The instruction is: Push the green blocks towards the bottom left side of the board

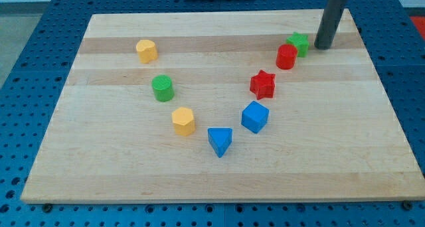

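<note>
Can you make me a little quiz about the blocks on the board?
1. True or false: my tip is just to the view's right of the green star.
2. Which block touches the green star? A) red cylinder B) blue cube C) yellow block
3. Fill in: the green cylinder sits in the view's ____ half of the board.

Key: 1 true; 2 A; 3 left.
</note>
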Controlling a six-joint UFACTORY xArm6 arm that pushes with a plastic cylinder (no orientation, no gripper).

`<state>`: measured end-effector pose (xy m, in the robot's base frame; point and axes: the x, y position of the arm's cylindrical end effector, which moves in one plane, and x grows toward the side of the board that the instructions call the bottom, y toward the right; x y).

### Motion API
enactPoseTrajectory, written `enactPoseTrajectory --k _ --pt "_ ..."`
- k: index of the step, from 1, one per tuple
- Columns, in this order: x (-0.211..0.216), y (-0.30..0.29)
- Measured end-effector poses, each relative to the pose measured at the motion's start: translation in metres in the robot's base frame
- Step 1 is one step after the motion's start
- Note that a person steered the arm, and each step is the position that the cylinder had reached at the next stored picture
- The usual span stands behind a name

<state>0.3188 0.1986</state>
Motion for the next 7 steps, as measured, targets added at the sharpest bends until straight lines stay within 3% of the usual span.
enactPoseTrajectory --k 1,5,7 --pt "-0.028 -0.011" --pt "-0.022 -0.011" --pt "-0.004 -0.045"
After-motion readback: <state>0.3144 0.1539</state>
